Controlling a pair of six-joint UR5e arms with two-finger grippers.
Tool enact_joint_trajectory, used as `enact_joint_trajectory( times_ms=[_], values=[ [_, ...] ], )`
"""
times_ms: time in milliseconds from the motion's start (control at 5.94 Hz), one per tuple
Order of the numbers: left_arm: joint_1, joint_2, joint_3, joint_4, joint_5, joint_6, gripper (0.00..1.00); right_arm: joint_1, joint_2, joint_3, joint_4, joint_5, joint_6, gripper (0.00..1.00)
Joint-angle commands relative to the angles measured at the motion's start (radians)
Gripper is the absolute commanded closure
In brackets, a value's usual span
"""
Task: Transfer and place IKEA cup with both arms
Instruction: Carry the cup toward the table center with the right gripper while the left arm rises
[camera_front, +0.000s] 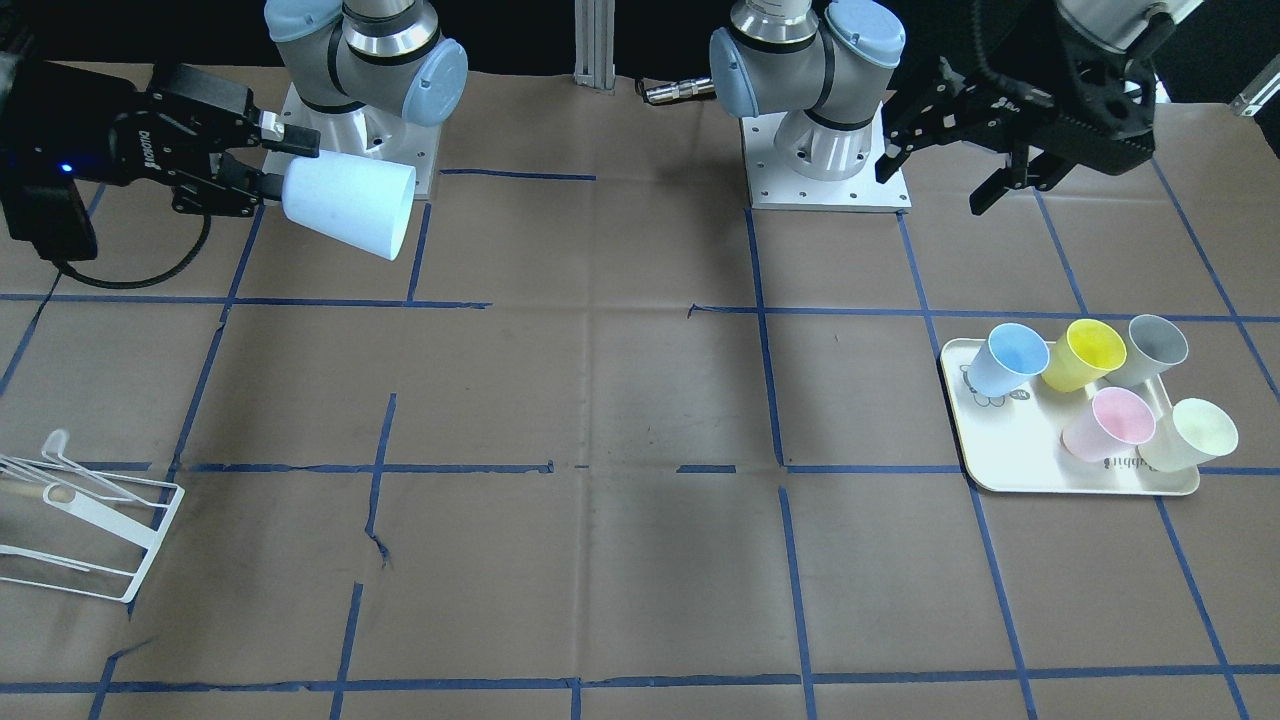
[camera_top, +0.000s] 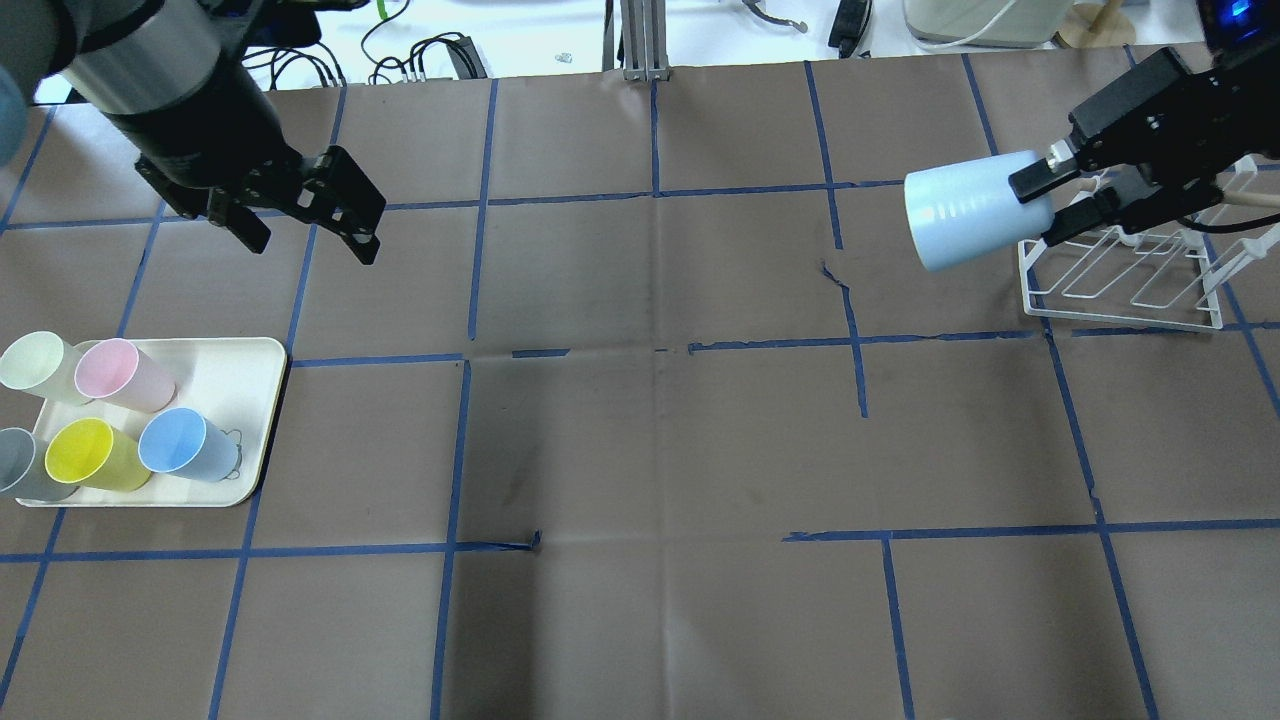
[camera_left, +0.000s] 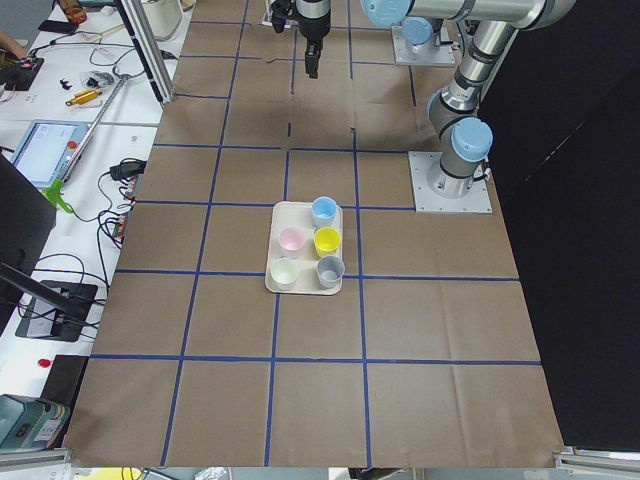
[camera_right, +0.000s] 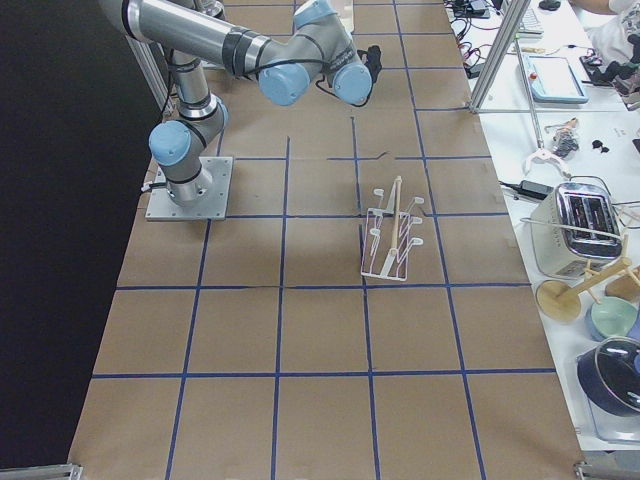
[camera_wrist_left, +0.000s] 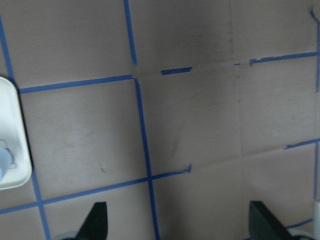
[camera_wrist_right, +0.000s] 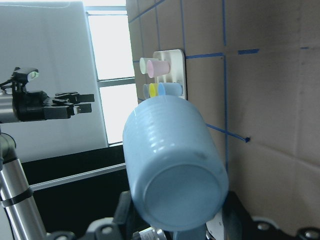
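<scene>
My right gripper is shut on the narrow base end of the pale light-blue IKEA cup. It holds the cup on its side above the table, mouth towards the table's middle. The cup also shows in the front view, in the right gripper, and in the right wrist view. My left gripper is open and empty, raised above the table beyond the tray; the front view and left wrist view show it too. A second blue cup stands on the tray.
A cream tray on my left side holds the second blue cup plus pink, yellow, grey and pale green cups. A white wire rack stands on my right side, just under and in front of the right gripper. Brown paper with blue tape lines covers the table.
</scene>
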Motion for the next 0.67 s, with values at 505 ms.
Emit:
enact_joint_trajectory(
  times_ms=[505],
  values=[
    [0.075, -0.016, -0.078, -0.177, -0.665, 0.084, 0.02, 0.288, 0.010, 0.108, 0.068, 0.398, -0.119, 0.75]
  ],
)
